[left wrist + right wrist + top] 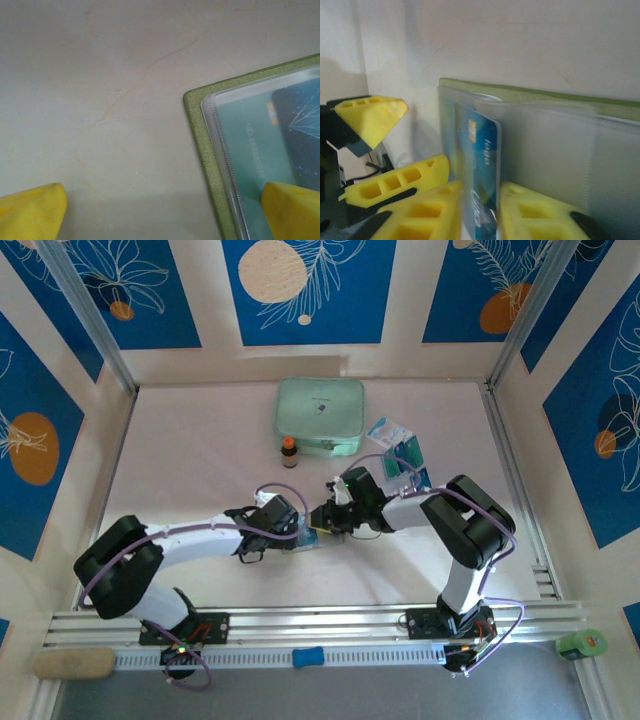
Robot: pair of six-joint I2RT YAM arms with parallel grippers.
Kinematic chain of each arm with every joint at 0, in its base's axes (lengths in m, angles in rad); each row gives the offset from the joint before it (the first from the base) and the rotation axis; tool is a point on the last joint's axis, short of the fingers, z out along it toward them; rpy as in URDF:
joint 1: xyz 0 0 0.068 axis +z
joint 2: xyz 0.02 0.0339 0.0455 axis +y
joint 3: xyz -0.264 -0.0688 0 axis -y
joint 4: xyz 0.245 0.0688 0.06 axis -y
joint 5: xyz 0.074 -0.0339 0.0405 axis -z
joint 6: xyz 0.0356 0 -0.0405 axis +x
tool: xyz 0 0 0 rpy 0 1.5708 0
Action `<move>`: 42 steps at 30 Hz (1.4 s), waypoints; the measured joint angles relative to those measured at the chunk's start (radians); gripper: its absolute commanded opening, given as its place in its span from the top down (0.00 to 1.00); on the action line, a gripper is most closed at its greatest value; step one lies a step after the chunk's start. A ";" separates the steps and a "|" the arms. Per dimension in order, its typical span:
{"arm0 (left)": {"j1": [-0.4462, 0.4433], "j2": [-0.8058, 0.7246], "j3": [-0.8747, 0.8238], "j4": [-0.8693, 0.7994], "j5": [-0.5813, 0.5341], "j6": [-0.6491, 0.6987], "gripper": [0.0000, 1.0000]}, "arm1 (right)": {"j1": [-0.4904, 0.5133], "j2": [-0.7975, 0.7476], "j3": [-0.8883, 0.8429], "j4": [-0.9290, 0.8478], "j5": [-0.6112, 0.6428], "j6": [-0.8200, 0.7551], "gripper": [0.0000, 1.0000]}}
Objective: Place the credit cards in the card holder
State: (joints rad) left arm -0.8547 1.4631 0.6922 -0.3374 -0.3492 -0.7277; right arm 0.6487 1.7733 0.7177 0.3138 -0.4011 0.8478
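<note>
The olive-green card holder (pixel 312 537) lies open on the table between the two grippers. My left gripper (pixel 165 215) is open, and its right fingertip (pixel 292 210) rests over the holder's clear pocket (pixel 227 150), which holds a teal card (pixel 250 150) beside a dark blue one (pixel 300 135). My right gripper (pixel 480 210) meets the holder (pixel 545 92) from the other side. A blue credit card (pixel 482 150) stands on edge between its slightly parted fingers, its far end inside a clear pocket. More blue and teal cards (pixel 408 462) lie beyond the right arm.
A mint-green zip case (pixel 319 416) sits at the back with a small brown bottle (pixel 289 452) in front of it. A clear packet with blue print (pixel 390 432) lies to its right. Walls and metal rails close in the table on three sides.
</note>
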 measured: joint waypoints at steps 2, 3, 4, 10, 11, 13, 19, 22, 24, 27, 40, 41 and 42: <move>0.000 -0.011 0.000 -0.010 0.000 0.000 0.00 | 0.000 -0.017 0.018 -0.063 0.005 -0.031 0.67; 0.000 -0.023 0.001 -0.018 0.000 0.000 0.00 | 0.000 -0.032 0.023 -0.101 0.010 -0.049 0.67; 0.002 -0.035 0.001 -0.025 0.000 0.000 0.00 | -0.001 -0.048 0.027 -0.142 0.017 -0.065 0.67; 0.040 -0.115 0.000 -0.048 0.000 0.000 0.00 | -0.002 -0.112 0.083 -0.323 0.062 -0.146 0.72; 0.047 -0.121 0.000 -0.049 0.000 0.000 0.00 | -0.002 -0.113 0.094 -0.338 0.066 -0.155 0.75; 0.064 -0.129 -0.002 -0.052 0.000 -0.001 0.00 | -0.001 -0.112 0.117 -0.369 0.079 -0.176 0.84; 0.100 -0.126 -0.029 -0.081 0.000 -0.009 0.00 | 0.018 -0.064 0.195 -0.436 0.117 -0.209 0.97; 0.109 -0.109 -0.031 -0.096 0.000 -0.012 0.00 | 0.034 -0.034 0.225 -0.463 0.136 -0.220 0.97; 0.113 -0.092 -0.031 -0.098 0.000 -0.012 0.00 | 0.041 -0.013 0.243 -0.477 0.145 -0.225 0.98; 0.114 -0.061 -0.031 -0.098 0.002 -0.011 0.00 | 0.049 0.012 0.263 -0.497 0.164 -0.235 0.98; 0.116 0.006 -0.002 -0.100 0.016 0.014 0.00 | 0.115 0.091 0.345 -0.540 0.215 -0.245 1.00; 0.116 0.006 -0.002 -0.101 0.016 0.019 0.00 | 0.121 0.096 0.351 -0.541 0.215 -0.241 1.00; 0.116 0.006 -0.001 -0.101 0.016 0.021 0.00 | 0.128 0.099 0.357 -0.543 0.215 -0.238 1.00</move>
State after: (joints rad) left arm -0.7387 1.4696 0.6910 -0.4389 -0.3332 -0.7067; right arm 0.7765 1.8725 1.0752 -0.2295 -0.1860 0.6094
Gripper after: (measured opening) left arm 0.996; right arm 0.054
